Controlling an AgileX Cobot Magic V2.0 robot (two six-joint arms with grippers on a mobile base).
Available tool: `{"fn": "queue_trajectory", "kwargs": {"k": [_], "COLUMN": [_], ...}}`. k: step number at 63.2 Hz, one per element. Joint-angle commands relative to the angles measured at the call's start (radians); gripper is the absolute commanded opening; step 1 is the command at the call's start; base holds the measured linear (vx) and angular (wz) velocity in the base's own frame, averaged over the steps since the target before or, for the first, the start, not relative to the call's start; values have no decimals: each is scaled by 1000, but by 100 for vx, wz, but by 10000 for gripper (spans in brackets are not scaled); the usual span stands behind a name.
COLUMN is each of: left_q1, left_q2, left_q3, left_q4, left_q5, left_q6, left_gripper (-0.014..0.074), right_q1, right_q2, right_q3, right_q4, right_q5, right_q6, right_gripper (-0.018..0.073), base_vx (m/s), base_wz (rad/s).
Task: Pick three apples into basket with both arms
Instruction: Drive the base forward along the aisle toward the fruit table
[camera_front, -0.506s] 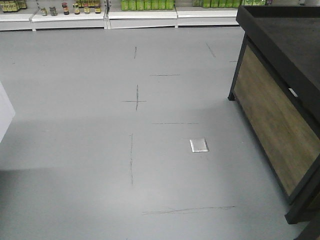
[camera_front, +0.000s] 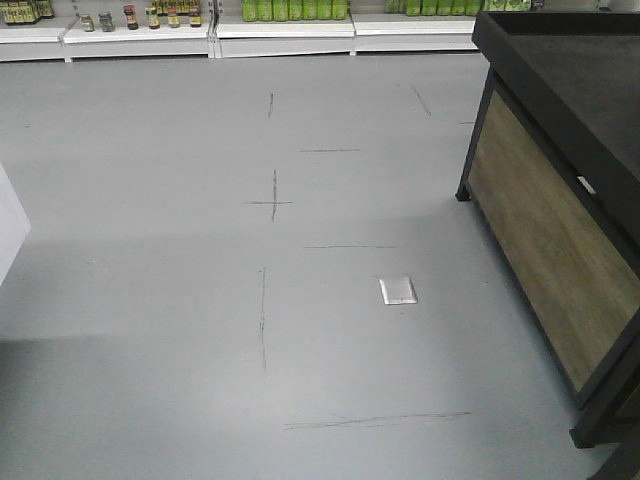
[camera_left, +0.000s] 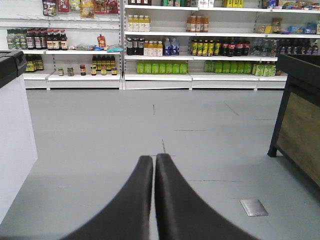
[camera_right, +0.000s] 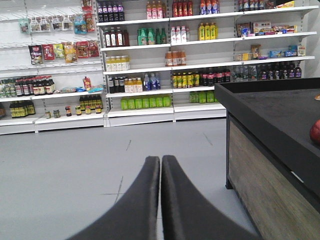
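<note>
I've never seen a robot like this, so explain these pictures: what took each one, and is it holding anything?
This is a two-armed robot on wheels in a shop. One camera looks forward and down at grey floor and a black-topped wooden stand. Two more cameras sit on the wrists: the black curved shapes are the left gripper and right gripper, each shut, holding nothing. Shelves of bottles stand behind. On the stand only a red edge shows, perhaps an apple. No basket is in view.

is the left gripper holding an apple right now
No, the left gripper is shut, its jaws pressed together with nothing between them.
</note>
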Motion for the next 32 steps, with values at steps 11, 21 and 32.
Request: {"fn": "queue_trajectory", "kwargs": {"k": [11, 21, 32], "left_q1": [-7, -7, -7], "left_q2": [-15, -15, -15], "left_q3": [4, 4, 4], "left_q4": [-2, -2, -2], "left_q5": [-81, -81, -81], "left_q6": [-4, -4, -4], "left_gripper": [-6, -6, -6], "right_q1": [-6, -6, -6], "right_q2": [-13, -13, -13], "right_q3": [15, 15, 15], "right_q4": [0, 0, 0], "right_q5": [-76, -76, -76], "right_q6": [-6, -6, -6], "right_gripper": [-8, -8, -8], "base_vx": [0, 0, 0], "base_wz": [0, 0, 0]}}
